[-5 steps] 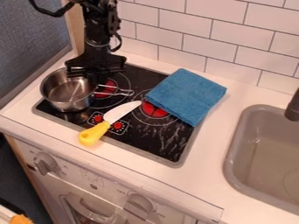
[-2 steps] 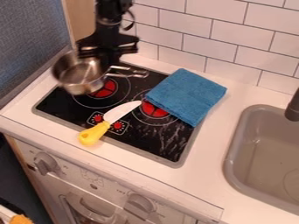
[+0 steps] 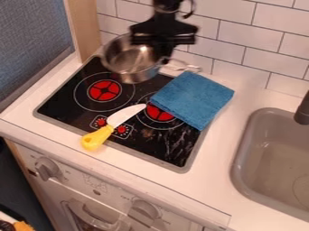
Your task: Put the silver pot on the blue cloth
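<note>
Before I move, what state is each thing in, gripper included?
Gripper: closed on the pot.
Silver pot: lidless, raised, not yet set on the cloth.
Blue cloth: folded, lying partly over the stove.
Knife: lying on the stove, blade tip towards the cloth.

the top edge cuts off the black robot arm (image 3: pixel 166 8). the blurred black end effector (image 3: pixel 164 47) hides part of the blurred, round silver metal pot (image 3: pixel 128 64). the right edge crops the grey plastic sink (image 3: pixel 238 168) and black faucet (image 3: pixel 303 113); the bottom edge, an orange object (image 3: pixel 23 226).
</note>
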Tool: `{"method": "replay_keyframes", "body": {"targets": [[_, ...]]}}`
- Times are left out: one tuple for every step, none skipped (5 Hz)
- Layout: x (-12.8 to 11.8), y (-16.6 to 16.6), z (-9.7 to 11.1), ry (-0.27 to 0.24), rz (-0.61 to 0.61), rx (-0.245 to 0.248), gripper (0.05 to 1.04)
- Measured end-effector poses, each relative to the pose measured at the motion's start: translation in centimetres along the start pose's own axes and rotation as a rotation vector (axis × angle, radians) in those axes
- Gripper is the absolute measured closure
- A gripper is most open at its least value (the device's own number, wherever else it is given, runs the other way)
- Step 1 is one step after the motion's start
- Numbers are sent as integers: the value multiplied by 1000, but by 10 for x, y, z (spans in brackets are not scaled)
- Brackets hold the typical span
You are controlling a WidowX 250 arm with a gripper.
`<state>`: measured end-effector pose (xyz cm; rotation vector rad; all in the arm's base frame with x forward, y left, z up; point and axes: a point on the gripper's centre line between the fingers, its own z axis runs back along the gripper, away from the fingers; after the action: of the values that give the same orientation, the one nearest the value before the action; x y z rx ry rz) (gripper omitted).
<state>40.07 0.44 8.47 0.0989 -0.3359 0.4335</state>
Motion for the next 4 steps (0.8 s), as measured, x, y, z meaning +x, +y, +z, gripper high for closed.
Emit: {"method": "replay_keyframes", "body": {"targets": [[-9, -33, -8, 19, -111, -38, 1007], [-21, -53, -20, 37, -195, -40, 1007], [-33, -61, -31, 59, -234, -38, 1007], [-45, -69, -45, 96, -285, -34, 975]]}}
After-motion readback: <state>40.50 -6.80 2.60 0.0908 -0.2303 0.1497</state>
